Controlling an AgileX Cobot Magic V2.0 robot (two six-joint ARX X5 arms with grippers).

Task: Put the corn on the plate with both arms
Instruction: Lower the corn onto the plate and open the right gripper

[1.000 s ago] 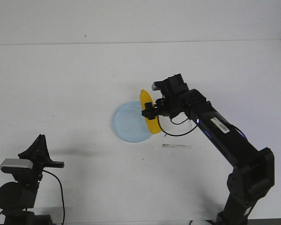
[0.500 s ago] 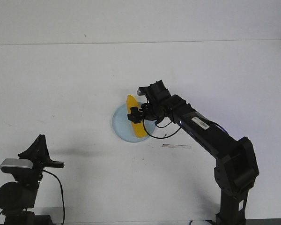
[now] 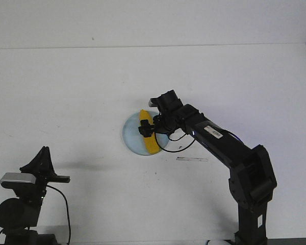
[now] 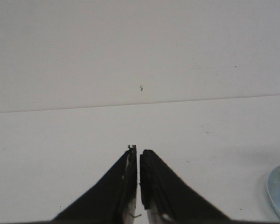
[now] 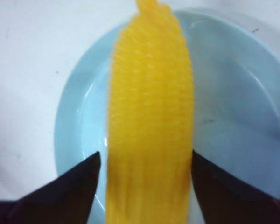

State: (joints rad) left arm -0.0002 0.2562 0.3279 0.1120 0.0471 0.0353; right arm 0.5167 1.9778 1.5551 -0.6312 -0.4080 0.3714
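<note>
The yellow corn (image 3: 152, 145) lies along the right part of the pale blue plate (image 3: 130, 133) in the middle of the table. My right gripper (image 3: 147, 128) sits over the corn's middle. In the right wrist view the corn (image 5: 149, 116) runs between the two black fingers of the right gripper (image 5: 145, 155), with a thin gap of plate (image 5: 79, 121) showing on one side; the jaws stand open around it. My left gripper (image 3: 44, 149) is shut and empty at the near left, far from the plate; its wrist view (image 4: 138, 150) shows the plate's edge (image 4: 279, 192).
A small pale strip (image 3: 192, 159) lies on the white table just right of and nearer than the plate. The table's back edge meets a white wall (image 3: 143, 23). The right arm (image 3: 229, 150) reaches in from the near right.
The right arm carried the corn left from the plate's right rim and lowered it onto the plate. The left arm has not moved.
</note>
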